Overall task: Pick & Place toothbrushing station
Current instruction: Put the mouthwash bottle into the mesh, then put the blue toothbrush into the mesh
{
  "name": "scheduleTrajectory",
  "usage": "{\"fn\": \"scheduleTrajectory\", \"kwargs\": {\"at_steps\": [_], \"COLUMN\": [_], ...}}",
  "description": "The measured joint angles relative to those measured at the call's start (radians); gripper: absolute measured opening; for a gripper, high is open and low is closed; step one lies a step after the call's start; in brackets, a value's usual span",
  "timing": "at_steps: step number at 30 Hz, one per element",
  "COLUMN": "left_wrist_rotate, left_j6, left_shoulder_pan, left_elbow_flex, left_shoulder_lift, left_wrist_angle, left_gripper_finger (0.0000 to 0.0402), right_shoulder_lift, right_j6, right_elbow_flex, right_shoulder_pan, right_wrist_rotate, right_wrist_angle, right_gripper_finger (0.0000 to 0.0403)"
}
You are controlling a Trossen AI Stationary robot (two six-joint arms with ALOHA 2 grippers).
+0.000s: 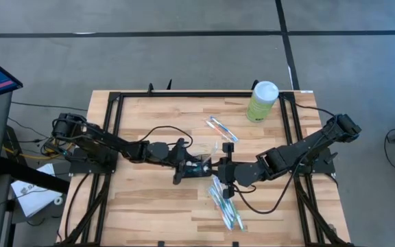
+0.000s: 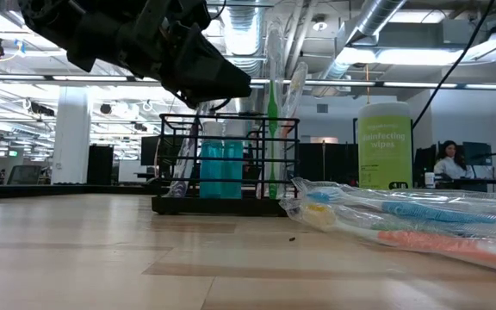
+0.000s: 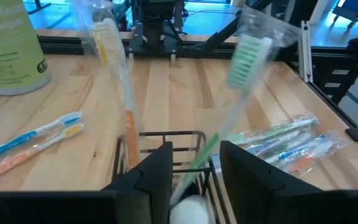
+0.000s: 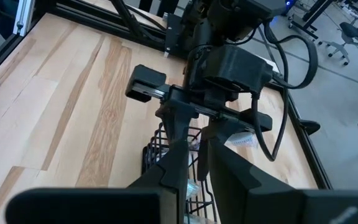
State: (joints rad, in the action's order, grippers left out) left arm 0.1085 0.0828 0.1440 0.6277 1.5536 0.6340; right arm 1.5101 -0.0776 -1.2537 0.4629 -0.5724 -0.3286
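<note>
I had the toothbrushing station (image 2: 224,164), the low black wire-mesh holder, standing near the middle of the table (image 1: 149,213), with both arms meeting over it from opposite sides. The left gripper (image 3: 194,171) sat directly above the holder, its fingers a moderate gap apart, straddling the stem of a green-and-white toothbrush (image 3: 244,68) that leaned up out of a compartment in its clear wrapper. I read that gap as a release: the brush stood in the rack on its own, and the fingers (image 3: 151,177) did not appear to press it. A second wrapped brush with an orange handle (image 3: 120,93) stood upright in the neighbouring compartment. The right gripper (image 4: 194,165) was well above the holder's opposite rim, its fingers narrow and holding nothing. More wrapped toothbrushes (image 1: 226,206) lay in a loose heap just beside the holder on the right arm's side, within easy reach, and a pair (image 1: 221,128) lay farther back toward the green wipes canister (image 1: 262,101), which stood well apart at the far edge.
</note>
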Motion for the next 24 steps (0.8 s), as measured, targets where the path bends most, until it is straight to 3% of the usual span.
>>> {"fn": "scheduleTrajectory", "kwargs": {"at_steps": [14, 20, 24], "left_wrist_rotate": [0.005, 0.004, 0.036], "left_j6": [-0.029, -0.049, -0.06], "left_shoulder_pan": [0.022, 0.064, 0.092], "left_elbow_flex": [-0.001, -0.001, -0.001], "left_shoulder_lift": [-0.07, -0.124, -0.141], "left_wrist_angle": [0.011, 0.011, 0.011], "left_gripper_finger": [0.0135, 0.0124, 0.012], "right_shoulder_lift": [0.0, -0.01, -0.009], "right_j6": [0.003, 0.039, 0.083], "right_elbow_flex": [0.0, 0.0, 0.001], "right_shoulder_pan": [0.0, 0.002, -0.036], "right_wrist_rotate": [-0.003, -0.211, -0.261], "right_wrist_angle": [-0.019, -0.036, -0.052], "right_gripper_finger": [0.0054, 0.0054, 0.0054]}}
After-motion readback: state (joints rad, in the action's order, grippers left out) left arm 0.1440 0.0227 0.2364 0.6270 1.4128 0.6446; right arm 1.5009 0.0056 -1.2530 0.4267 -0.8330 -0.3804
